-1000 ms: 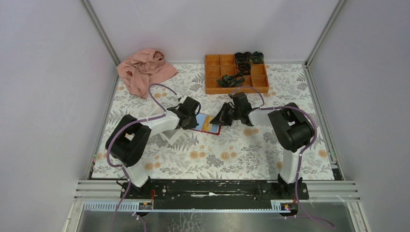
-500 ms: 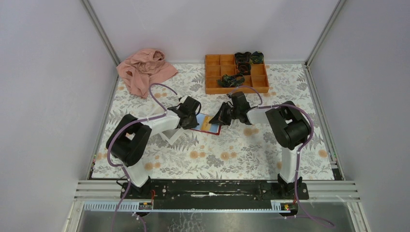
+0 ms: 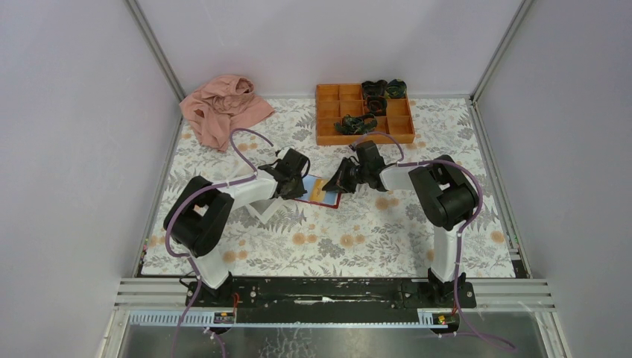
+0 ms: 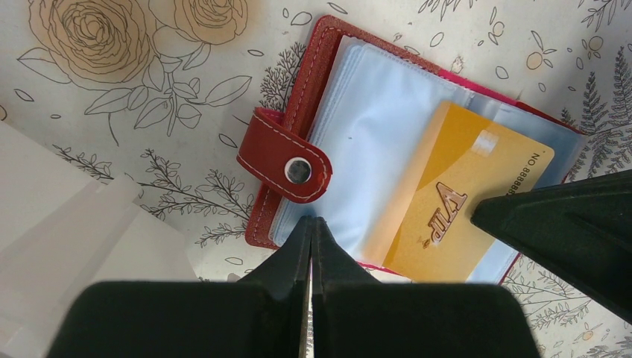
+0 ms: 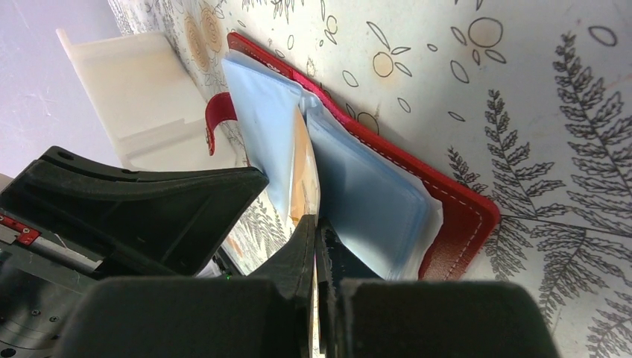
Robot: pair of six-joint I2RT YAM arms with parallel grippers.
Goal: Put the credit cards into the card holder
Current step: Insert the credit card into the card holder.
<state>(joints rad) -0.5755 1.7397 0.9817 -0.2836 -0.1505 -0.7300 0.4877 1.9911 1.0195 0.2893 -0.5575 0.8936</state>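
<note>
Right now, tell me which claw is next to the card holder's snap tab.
The left claw, shut, its tip beside the red snap tab. The right claw is at the opposite edge of the card holder, by the gold card.

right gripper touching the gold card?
Touching. Right wrist view: the credit card runs edge-on straight into the shut tips of the right gripper, no gap, its far end between the card holder's pale sleeves.

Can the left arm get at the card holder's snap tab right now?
Probably yes. The snap tab lies uncovered beside the left jaws' tips; the right jaws are at the gold card on the card holder's other half. The left jaws are shut, so they'd need opening.
</note>
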